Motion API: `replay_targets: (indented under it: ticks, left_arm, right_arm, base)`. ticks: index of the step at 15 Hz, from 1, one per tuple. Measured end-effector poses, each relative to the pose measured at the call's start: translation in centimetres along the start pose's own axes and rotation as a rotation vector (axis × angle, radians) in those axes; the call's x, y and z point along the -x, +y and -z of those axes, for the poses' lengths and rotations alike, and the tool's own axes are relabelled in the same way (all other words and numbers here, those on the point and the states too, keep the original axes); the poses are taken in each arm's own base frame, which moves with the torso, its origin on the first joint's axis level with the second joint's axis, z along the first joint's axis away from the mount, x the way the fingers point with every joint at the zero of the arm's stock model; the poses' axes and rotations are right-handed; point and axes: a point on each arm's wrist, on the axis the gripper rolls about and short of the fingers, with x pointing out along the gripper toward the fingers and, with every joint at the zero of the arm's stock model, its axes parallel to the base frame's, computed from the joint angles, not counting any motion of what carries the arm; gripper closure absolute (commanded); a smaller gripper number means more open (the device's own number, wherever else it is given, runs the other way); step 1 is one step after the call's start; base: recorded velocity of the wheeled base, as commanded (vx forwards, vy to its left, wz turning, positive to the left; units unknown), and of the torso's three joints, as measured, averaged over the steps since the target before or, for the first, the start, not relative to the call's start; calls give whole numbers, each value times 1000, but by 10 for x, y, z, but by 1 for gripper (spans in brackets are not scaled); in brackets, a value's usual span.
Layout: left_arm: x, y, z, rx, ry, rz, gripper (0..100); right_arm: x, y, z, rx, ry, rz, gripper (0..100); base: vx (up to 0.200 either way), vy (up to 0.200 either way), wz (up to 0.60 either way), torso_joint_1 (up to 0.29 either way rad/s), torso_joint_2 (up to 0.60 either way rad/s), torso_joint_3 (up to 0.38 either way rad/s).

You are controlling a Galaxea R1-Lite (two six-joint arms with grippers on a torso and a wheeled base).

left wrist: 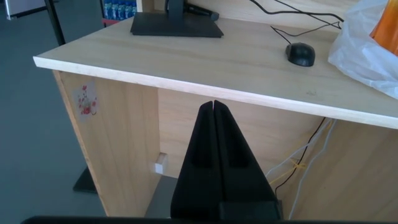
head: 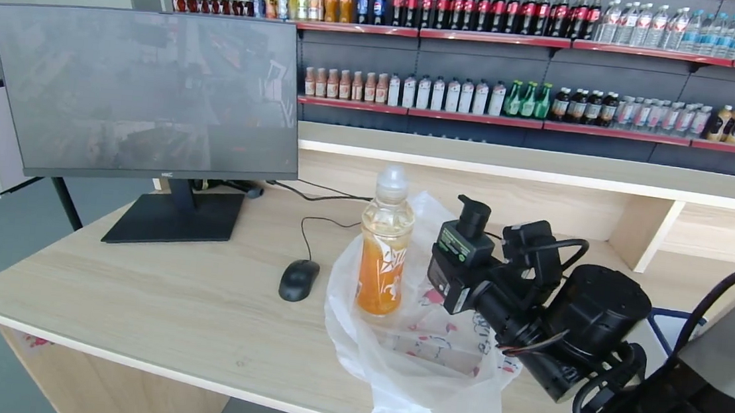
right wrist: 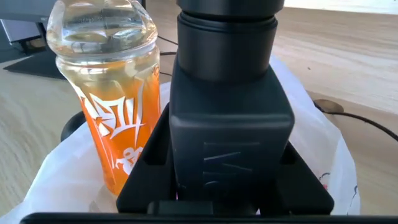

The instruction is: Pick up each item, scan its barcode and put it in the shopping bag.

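Your left gripper is hanging below the tabletop edge, its fingers pressed together on nothing. The bottle is standing upright, just right of the mouse, on the crumpled shopping bag; you cannot tell whether it is inside. Your right gripper is clamping a dark pump-top bottle, which is hiding its fingertips.
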Motion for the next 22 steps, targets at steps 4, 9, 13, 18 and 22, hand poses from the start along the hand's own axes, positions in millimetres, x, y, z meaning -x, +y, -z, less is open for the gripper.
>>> replay_targets:
  ticks: [4,9,13,18,22]
  left_arm:
    - [0,0,0,0,0,0,100]
    - [0,0,0,0,1,0,100]
    - [0,0,0,0,1,0,100]
    - [0,0,0,0,0,0,100]
    - [0,0,0,0,1,0,100]
  right_arm:
    - [-14,-3,23,8,42,16,100]
    - [-21,-13,40,16,79,44,100]
    - [-25,-16,44,17,84,53,100]
    - [-26,-18,54,20,110,60,100]
    - [-27,-18,59,21,118,60,100]
  base:
    - [0,0,0,0,0,0]
    - [0,0,0,0,0,0]
    - [0,0,0,0,0,0]
    - [0,0,0,0,0,0]
    - [0,0,0,0,0,0]
